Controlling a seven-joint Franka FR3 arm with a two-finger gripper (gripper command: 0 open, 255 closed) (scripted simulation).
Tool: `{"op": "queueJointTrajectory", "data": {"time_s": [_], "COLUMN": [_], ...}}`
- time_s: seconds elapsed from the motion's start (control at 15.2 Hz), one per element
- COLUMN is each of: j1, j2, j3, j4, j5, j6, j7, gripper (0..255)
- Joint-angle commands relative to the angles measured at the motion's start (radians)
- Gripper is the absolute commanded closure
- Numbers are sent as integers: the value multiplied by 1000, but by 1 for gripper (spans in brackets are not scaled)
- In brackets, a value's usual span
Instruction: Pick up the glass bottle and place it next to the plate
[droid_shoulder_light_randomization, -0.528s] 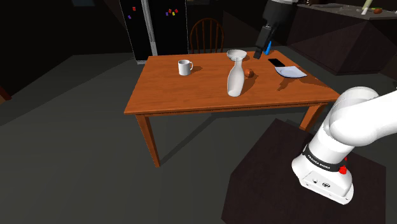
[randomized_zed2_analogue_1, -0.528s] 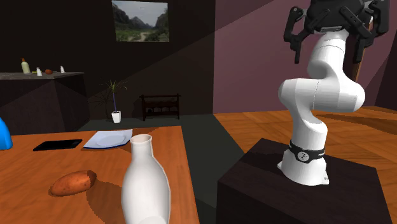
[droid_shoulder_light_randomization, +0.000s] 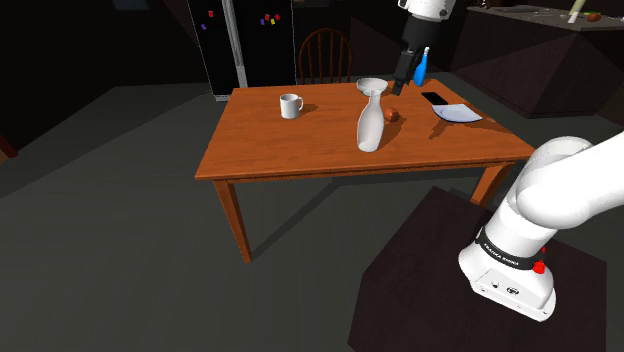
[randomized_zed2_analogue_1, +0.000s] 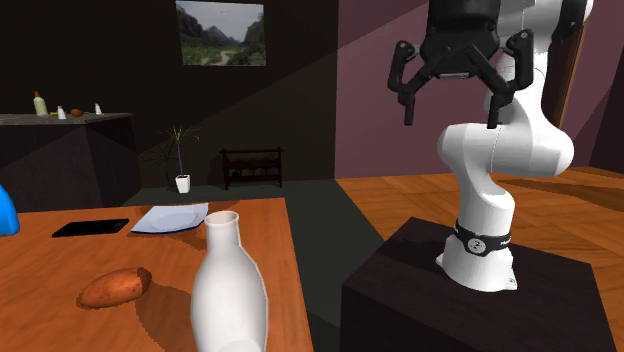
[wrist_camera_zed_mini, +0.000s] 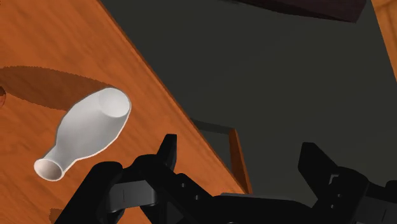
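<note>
High above the desk, toward the shoulder view's right, the gripper hangs empty with its fingers spread wide. The white bottle stands upright mid-desk, its long axis vertical, below the gripper and to its left. In the wrist view it lies beside the fingers, not between them. A brown lump sits just right of the bottle, with the plate and a black phone farther right. The way down looks open, though the lump crowds the plate side.
</note>
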Motion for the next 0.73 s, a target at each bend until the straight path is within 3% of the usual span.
{"op": "queueJointTrajectory", "data": {"time_s": [0.0,0.66], "j1": [-10,-32], "j2": [52,362], "j3": [-37,-195], "j4": [21,158], "j5": [-15,-21], "j6": [29,186], "j7": [-46,-255], "gripper": [0,0]}}
